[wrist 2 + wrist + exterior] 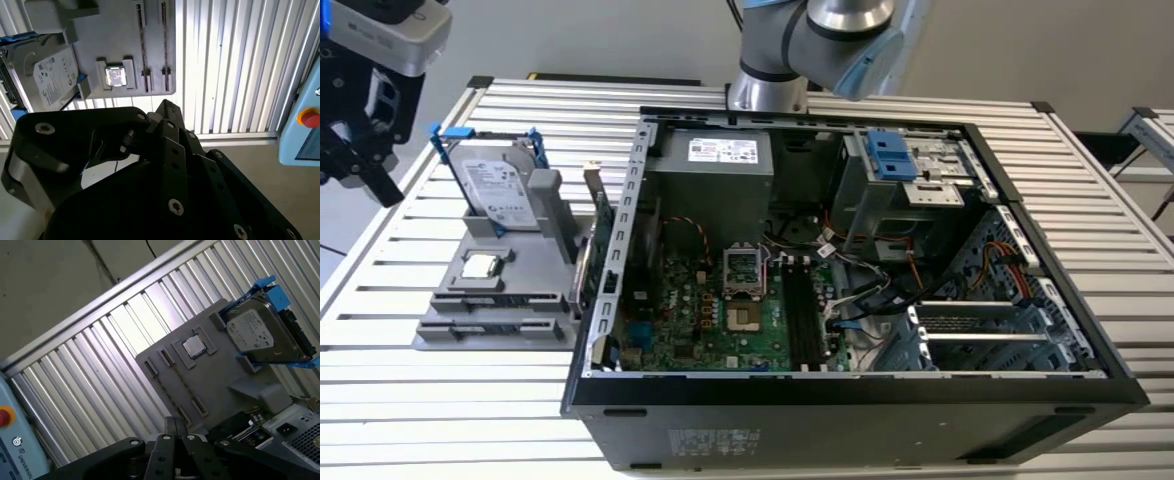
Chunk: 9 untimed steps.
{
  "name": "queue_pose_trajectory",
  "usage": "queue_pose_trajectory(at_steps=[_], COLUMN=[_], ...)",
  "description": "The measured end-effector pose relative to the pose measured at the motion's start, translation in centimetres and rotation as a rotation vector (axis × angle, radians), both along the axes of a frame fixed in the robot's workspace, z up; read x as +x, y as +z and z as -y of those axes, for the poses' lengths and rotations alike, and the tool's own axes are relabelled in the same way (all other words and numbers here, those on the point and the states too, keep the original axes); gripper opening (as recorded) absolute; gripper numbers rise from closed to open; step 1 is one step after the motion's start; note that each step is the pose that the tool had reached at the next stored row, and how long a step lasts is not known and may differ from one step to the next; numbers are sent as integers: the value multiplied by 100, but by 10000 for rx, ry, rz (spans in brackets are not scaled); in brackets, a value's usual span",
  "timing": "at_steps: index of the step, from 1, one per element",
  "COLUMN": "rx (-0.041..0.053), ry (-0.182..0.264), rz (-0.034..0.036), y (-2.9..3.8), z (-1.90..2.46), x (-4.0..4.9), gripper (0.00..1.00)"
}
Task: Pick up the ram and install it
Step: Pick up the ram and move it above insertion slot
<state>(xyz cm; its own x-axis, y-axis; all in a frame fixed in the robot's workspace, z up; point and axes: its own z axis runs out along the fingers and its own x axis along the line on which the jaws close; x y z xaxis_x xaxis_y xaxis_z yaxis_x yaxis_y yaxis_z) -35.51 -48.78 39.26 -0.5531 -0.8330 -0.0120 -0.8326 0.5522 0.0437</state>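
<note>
Gripper [360,165]: hangs high over the grey holder [454,325], at the exterior view's left, apart from the open computer case [854,400].
Jaws: they stand shut, and grasp nothing.
Ram: you cannot tell its place or look.
Holder: carries a hard drive [500,185] and a square chip [483,265].

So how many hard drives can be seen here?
1: the hard drive stands on the grey holder, at the exterior view's left of the computer case. Others may be hidden inside it.
</note>
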Motion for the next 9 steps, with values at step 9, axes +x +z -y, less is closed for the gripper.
queue_pose_trajectory(at_steps=[9], rx=[0], ry=[700], rz=[0], y=[0], z=[0], x=[0], gripper=[0])
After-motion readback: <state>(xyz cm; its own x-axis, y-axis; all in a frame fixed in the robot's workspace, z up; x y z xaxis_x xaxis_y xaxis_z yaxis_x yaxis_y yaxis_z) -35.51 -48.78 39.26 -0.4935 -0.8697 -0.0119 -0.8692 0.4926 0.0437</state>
